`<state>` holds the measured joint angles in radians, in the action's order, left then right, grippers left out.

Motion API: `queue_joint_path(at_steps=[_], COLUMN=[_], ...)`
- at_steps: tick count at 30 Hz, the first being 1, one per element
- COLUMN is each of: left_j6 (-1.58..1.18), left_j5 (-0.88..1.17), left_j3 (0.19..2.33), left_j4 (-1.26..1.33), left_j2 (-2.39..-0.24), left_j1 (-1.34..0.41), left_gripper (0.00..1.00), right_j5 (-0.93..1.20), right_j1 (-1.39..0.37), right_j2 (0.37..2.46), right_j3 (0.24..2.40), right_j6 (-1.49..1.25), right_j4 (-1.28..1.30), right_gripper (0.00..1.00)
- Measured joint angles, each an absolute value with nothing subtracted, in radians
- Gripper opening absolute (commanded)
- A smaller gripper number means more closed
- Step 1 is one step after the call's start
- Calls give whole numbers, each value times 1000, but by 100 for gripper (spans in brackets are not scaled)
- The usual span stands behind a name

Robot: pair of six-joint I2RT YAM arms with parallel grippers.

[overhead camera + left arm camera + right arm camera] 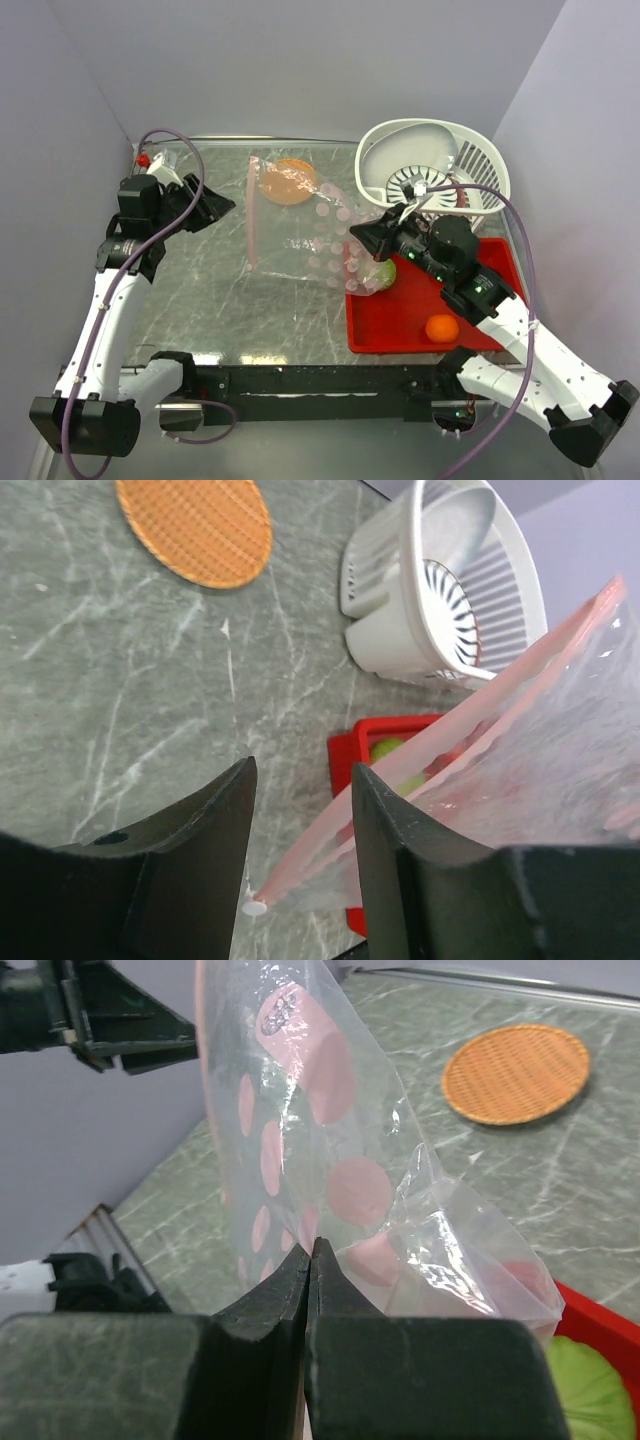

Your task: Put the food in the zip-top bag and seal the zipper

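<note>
Right gripper point(312, 1252): we find its jaws pressed tight together with no gap, pinching a fold of the zip-top bag point(330, 1110), whose clear film with pink dots rises from the fingertips. This gripper sits above the far-left corner of the red tray point(400, 335). From that corner the bag stretches leftward, away from the tray and over the table point(200, 290). The zipper point(480, 702), a pinkish strip, runs along the bag edge farthest from the tray. Left gripper point(302, 772): further left of the tray again, on the zipper side. Its jaws stand partway apart, and in its wrist view the end of the strip shows in the gap. We cannot tell whether either finger touches it. Food: the pale green cabbage ball point(381, 272) lies on the tray at its far-left corner, just beside the bag's pinched end. The orange ball point(441, 328) lies on the tray toward its near edge, apart from the cabbage ball. A white basket point(475, 158) stands just beyond the tray's far edge. A flat orange disc point(195, 525) lies on the table, well left of the tray and beyond its far edge.
</note>
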<state>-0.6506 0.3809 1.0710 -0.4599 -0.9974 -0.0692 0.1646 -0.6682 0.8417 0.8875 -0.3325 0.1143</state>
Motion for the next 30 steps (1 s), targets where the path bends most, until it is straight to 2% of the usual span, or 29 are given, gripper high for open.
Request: queue_joint_path(at_steps=[14,30], left_j6=[-669,-677], left_j5=[577,682], left_j3=[997,980], left_j4=[-376,-327], left_j2=[-964,-934], left_j1=[-68,-67], left_gripper=[47,45], right_j5=[520,594], right_j1=[-449,-424], right_j2=[872,969], right_j3=[850,849], right_j6=[-506,-580], right_j4=[-54,-142], right_gripper=[0,0])
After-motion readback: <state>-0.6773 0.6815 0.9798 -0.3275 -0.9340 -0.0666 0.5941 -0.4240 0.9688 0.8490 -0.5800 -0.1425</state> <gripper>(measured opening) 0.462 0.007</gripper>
